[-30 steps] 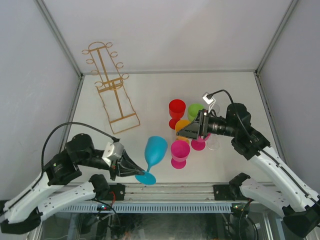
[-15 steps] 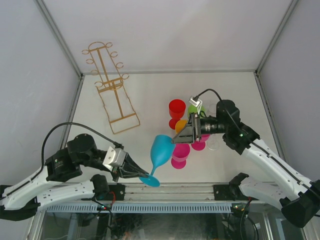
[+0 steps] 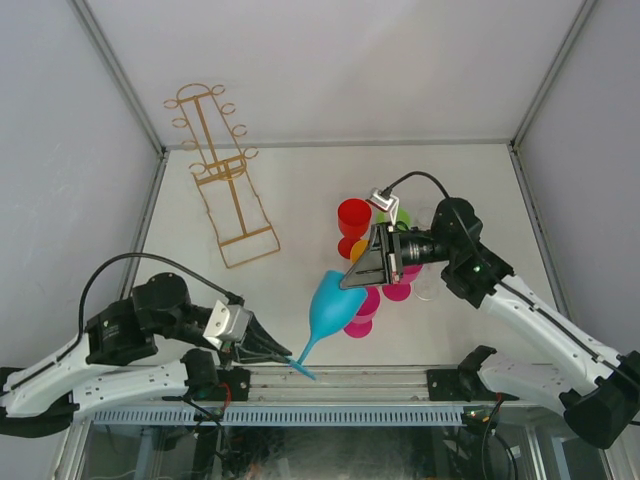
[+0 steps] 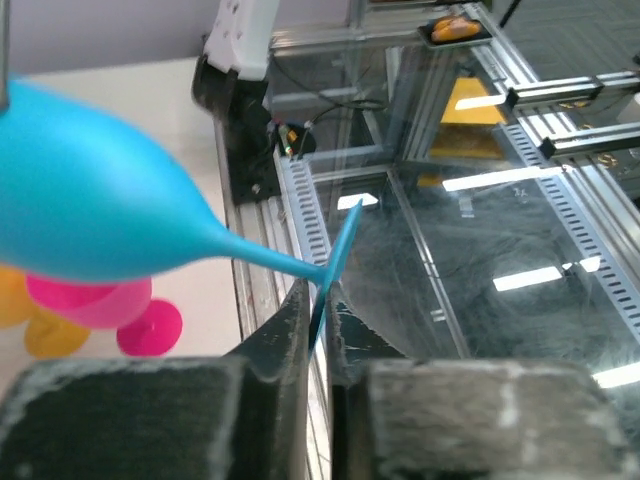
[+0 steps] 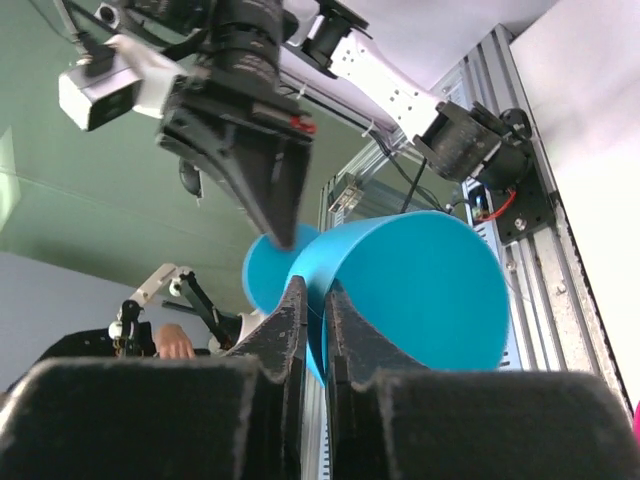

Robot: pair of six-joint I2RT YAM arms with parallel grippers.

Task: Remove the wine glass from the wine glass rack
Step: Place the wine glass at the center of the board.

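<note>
The blue wine glass [image 3: 328,305] hangs tilted in the air near the table's front edge, held from both ends. My left gripper [image 3: 290,354] is shut on its flat foot [image 4: 338,245], which sits edge-on between the jaws [image 4: 320,300]. My right gripper [image 3: 345,283] is shut on the bowl's rim [image 5: 420,290], one finger inside and one outside [image 5: 312,290]. The gold wire wine glass rack [image 3: 225,190] stands far off at the back left with nothing hanging on it.
A cluster of plastic wine glasses stands under and behind my right gripper: red [image 3: 353,215], green [image 3: 396,214], pink [image 3: 362,305] and orange [image 3: 352,250]. A clear glass [image 3: 428,285] sits beside them. The metal frame rail [image 3: 340,380] runs along the front edge.
My right gripper moved left and shut on the blue glass's rim. The glass tipped further over, and its foot moved down towards the front rail with my left gripper.
</note>
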